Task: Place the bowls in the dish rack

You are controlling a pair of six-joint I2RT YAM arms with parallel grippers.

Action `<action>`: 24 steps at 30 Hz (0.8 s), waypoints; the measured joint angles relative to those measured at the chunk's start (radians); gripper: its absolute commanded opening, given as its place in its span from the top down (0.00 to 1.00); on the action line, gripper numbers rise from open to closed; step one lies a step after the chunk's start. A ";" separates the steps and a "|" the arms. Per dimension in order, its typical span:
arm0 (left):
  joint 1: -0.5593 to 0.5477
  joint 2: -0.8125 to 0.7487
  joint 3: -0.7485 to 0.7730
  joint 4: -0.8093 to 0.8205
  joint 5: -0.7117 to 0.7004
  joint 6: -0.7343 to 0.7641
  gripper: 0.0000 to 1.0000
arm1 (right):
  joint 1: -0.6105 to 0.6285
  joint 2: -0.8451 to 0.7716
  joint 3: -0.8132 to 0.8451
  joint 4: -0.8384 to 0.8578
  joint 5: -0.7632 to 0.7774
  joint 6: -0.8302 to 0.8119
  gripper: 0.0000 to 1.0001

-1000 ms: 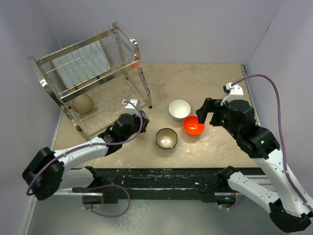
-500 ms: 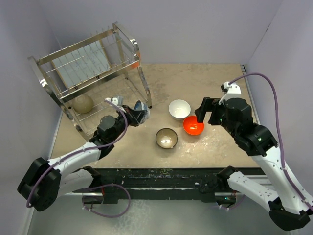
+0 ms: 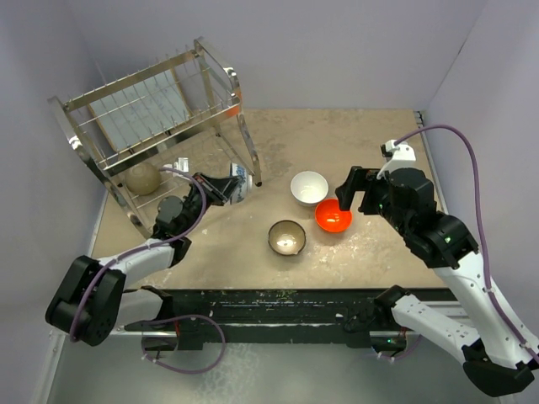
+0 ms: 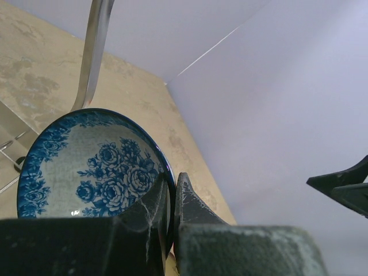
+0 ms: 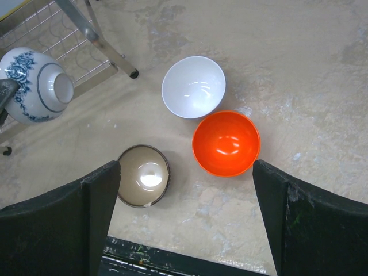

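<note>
My left gripper (image 3: 226, 187) is shut on the rim of the blue-and-white patterned bowl (image 3: 239, 182) and holds it tilted on its side by the dish rack's front right leg (image 3: 251, 160). In the left wrist view my gripper (image 4: 172, 190) pinches that bowl's (image 4: 92, 167) edge. The beige bowl (image 3: 144, 178) sits in the dish rack's (image 3: 152, 109) lower tier. The white bowl (image 3: 309, 187), orange-red bowl (image 3: 333, 217) and dark brown bowl (image 3: 287, 237) stand on the table. My right gripper (image 3: 352, 195) is open and empty, hovering above the orange-red bowl (image 5: 226, 142).
The table (image 3: 354, 143) is a beige, stained surface with walls close on three sides. A black rail (image 3: 278, 299) runs along its near edge. The right wrist view shows the white bowl (image 5: 193, 86), the dark brown bowl (image 5: 144, 175) and the blue-and-white bowl (image 5: 31, 86) by the rack leg (image 5: 109, 52).
The left arm has swung left toward the rack; the blue-and-white bowl, already held a second ago, is still in its grip. The right arm has barely moved.
</note>
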 measured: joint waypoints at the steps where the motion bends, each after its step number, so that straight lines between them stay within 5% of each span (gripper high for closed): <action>1: 0.008 0.010 0.000 0.021 0.007 -0.014 1.00 | 0.000 0.000 0.000 0.000 0.000 0.000 0.02; 16: 0.148 0.280 0.013 0.322 0.119 -0.238 1.00 | 0.000 -0.002 0.033 -0.008 0.000 0.000 0.03; 24: 0.204 0.398 0.136 0.389 0.154 -0.322 1.00 | 0.000 0.000 0.042 -0.018 0.001 -0.005 0.02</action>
